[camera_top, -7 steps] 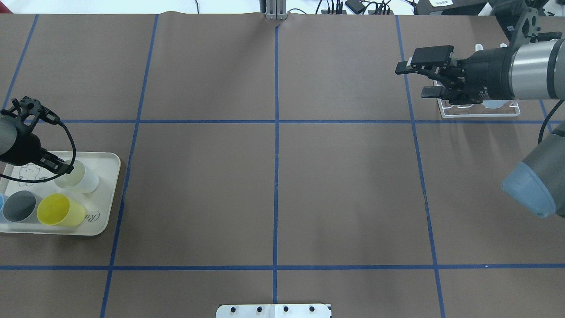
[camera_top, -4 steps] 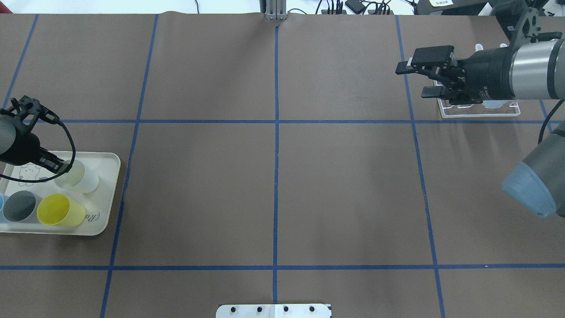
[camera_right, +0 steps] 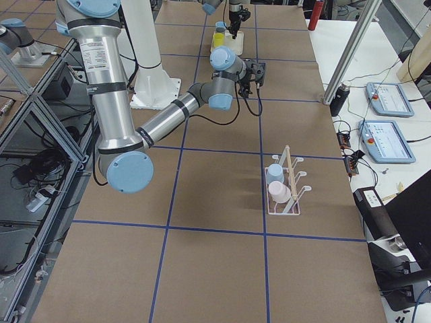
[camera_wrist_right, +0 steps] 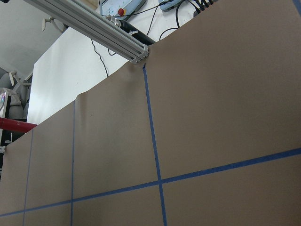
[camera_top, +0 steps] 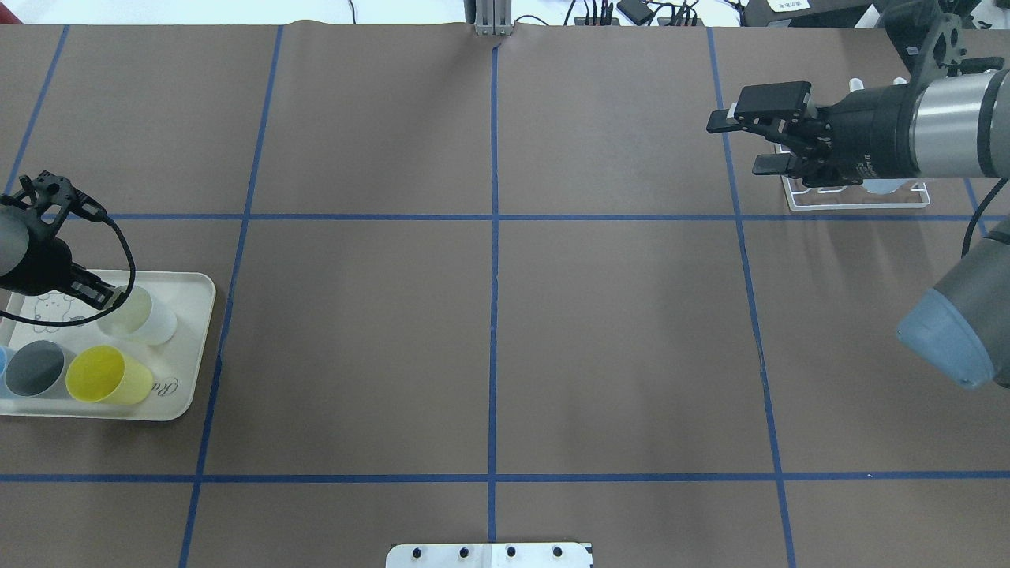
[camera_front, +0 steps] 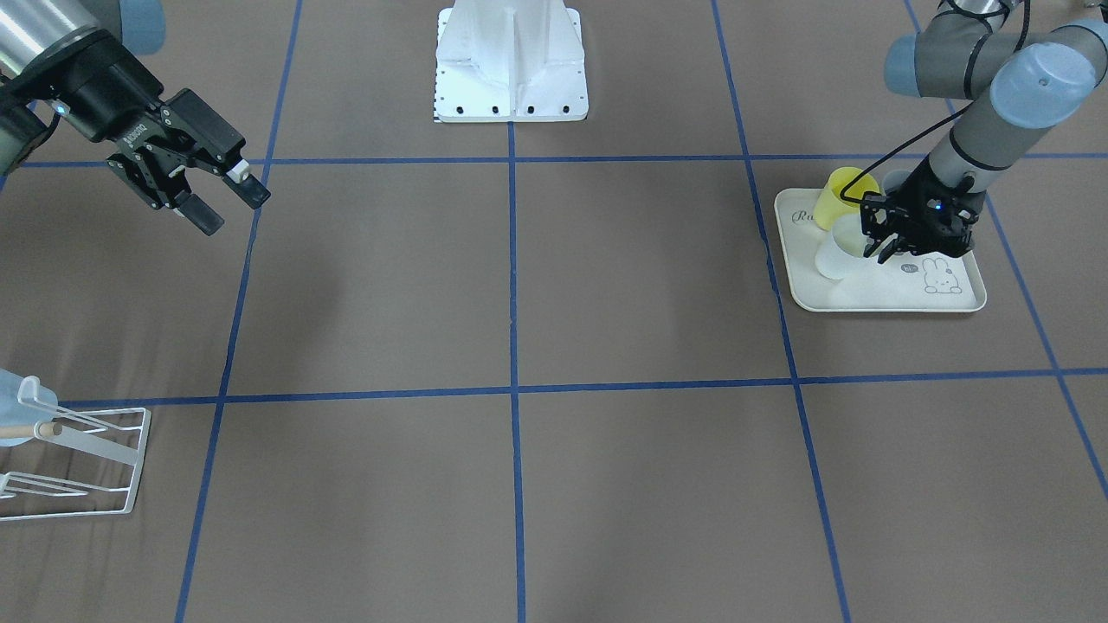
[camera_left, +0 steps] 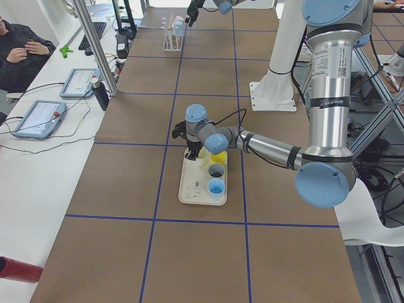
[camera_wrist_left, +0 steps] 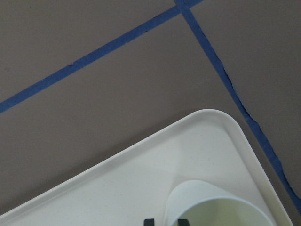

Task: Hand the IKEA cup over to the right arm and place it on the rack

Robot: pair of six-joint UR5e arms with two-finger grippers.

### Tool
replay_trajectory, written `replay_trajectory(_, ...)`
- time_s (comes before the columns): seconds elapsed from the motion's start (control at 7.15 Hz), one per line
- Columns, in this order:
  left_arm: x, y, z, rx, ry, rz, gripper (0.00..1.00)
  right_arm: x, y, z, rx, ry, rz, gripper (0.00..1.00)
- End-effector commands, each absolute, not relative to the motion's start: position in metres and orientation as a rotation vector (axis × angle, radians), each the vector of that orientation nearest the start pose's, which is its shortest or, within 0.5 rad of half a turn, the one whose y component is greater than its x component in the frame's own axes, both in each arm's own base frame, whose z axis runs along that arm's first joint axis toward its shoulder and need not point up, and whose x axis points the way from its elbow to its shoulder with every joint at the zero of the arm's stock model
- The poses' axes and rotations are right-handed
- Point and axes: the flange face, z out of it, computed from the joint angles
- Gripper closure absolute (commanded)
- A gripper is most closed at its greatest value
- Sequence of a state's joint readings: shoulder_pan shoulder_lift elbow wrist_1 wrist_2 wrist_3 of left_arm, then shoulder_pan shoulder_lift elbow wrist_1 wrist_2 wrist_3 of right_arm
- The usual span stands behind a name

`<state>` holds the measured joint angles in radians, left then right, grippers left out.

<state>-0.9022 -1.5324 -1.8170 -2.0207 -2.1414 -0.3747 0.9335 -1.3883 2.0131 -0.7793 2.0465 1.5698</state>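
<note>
l. end effector (camera_top: 109,297) is down at the white cup (camera_top: 154,322), which stands upright on the cream tray (camera_top: 189,351) at the l. end of the tabletop (camera_top: 615,339). wrist view: two fingertips sit close together astride the cup's rim, one outside the wall, one inside. can't tell whether they press on the wall. from overhead the cup is nearest the tray's far-r. corner. same tray carries a yellow cup (camera_top: 106,377) and a grey cup (camera_top: 35,369) side by side, near the white one but not touching it. r. arm (camera_top: 947,134) reaches in over the r. end of the tabletop. r. end effector (camera_top: 738,143) is held in the air w/ fingers wide apart. the rack (camera_right: 293,188), white wire w/ one wooden peg, sits on the tabletop at the r. end, on the side away from the robot, apart from the r. end effector and well apart from the tray. it holds a blue cup (camera_right: 275,173) and a pink cup (camera_right: 278,193).
</note>
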Motion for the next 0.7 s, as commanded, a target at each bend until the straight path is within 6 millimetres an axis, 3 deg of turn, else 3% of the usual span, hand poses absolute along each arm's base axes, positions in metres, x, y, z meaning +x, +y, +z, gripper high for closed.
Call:
replay_trajectory(0.0,0.245,-0.440,0.509,0.295,0.803,0.473,1.00,-0.226,-0.452,0.266,0.275,-1.421,0.429,0.01)
replay_trajectory(0.28,0.233,-0.436,0.486,0.335,0.814,0.468,1.00,-0.225,-0.452,0.266,0.275,-1.422,0.432,0.01)
replay_trajectory(0.56,0.179,-0.459,0.469,0.379,0.799,0.353,1.00,-0.225,-0.452,0.264,0.276,-1.425,0.430,0.01)
